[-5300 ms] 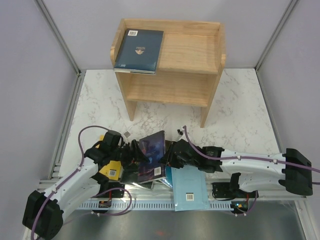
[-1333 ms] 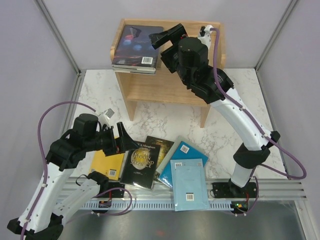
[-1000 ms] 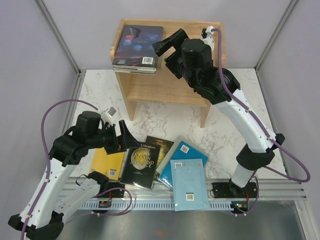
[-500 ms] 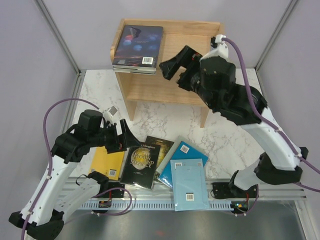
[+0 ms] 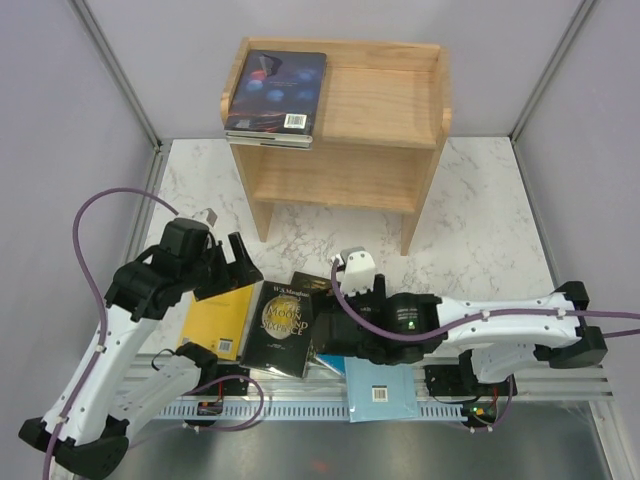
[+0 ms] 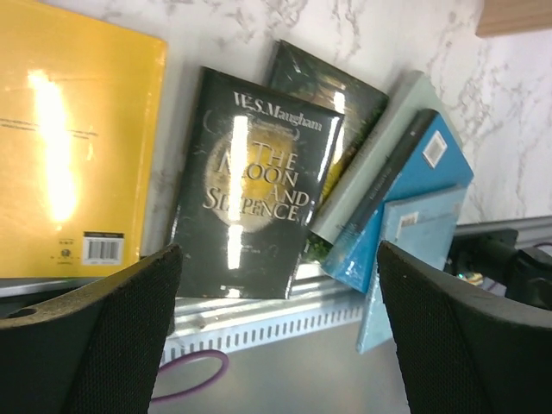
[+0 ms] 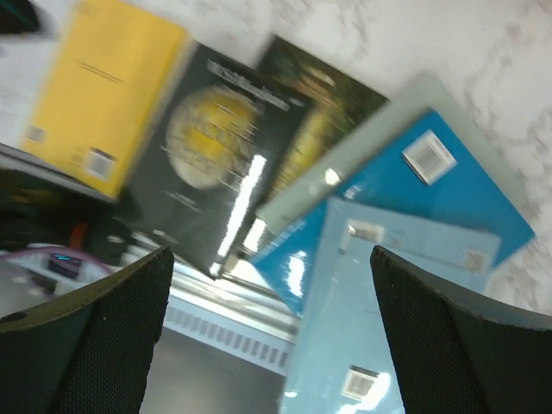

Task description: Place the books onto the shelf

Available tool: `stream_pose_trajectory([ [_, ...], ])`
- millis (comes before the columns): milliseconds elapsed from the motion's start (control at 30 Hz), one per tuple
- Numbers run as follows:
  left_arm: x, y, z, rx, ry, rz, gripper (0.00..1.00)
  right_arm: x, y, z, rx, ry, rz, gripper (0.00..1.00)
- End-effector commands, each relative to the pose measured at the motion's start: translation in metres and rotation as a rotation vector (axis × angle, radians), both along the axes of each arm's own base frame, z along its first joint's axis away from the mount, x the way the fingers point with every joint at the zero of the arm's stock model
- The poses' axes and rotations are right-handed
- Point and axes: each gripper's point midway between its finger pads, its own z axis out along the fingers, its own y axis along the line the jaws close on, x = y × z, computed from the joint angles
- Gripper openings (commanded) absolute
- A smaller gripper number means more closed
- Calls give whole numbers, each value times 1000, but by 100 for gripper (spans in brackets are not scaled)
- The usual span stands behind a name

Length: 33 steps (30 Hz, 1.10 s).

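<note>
Back from the shelf (image 5: 380, 100), the right gripper (image 7: 269, 259) hangs over the books (image 5: 285, 325) in front of it, jaws spread and empty. The left gripper (image 6: 278, 250) is spread too. The next pickup looks due.

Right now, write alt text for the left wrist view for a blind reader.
A marble table holds a yellow book left, a black book titled The Moon and Sixpence centre, and a green book, grey-green book, teal book and light blue book fanned right. The open left gripper frames the bottom corners.

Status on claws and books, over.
Left claw and right claw open, empty, above the table books. Book stack on shelf top. Nothing in the way.
</note>
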Motion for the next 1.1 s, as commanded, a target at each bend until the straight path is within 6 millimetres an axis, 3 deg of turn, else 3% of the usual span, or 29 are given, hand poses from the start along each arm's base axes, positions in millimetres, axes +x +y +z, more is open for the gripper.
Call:
stream_pose_trajectory([
  [0,7,24,-14,122,-40,56,95,-10,-37,-29,67,134,-117,98],
  [67,6,4,-18,49,-32,-31,94,-10,-53,-35,197,160,-145,98],
  [100,0,-5,-32,18,14,-78,91,-7,-60,-36,253,175,-176,98],
  [200,-18,-48,-48,-198,121,-226,87,-1,-107,-44,385,217,-258,98],
  [300,-21,-66,-60,-312,152,-251,91,-2,-134,-51,447,266,-308,98],
  [333,-22,-70,-63,-333,163,-255,91,-5,-151,-63,390,283,-337,98],
  [400,-20,-80,-67,-358,163,-290,92,-12,-165,-78,354,330,-362,98],
  [533,-22,-107,-75,-343,206,-382,92,-36,-163,-109,183,416,-274,98],
  [667,-36,-146,-80,-307,234,-505,91,-45,-148,-131,-65,419,-160,98],
  [733,-37,-157,-84,-301,237,-503,91,-42,-125,-135,-57,426,-117,98],
  [867,-50,-169,-91,-311,253,-514,91,-20,-116,-133,80,449,-104,98],
  [900,-52,-170,-92,-311,254,-513,91,-9,-120,-127,201,466,-145,98],
  [967,-61,-173,-93,-310,266,-525,91,-1,-131,-123,278,469,-188,98],
  [1033,-66,-174,-95,-303,267,-531,91,-2,-145,-134,304,511,-218,98],
  [1067,-71,-174,-98,-296,274,-534,91,-11,-149,-153,278,580,-219,98],
])
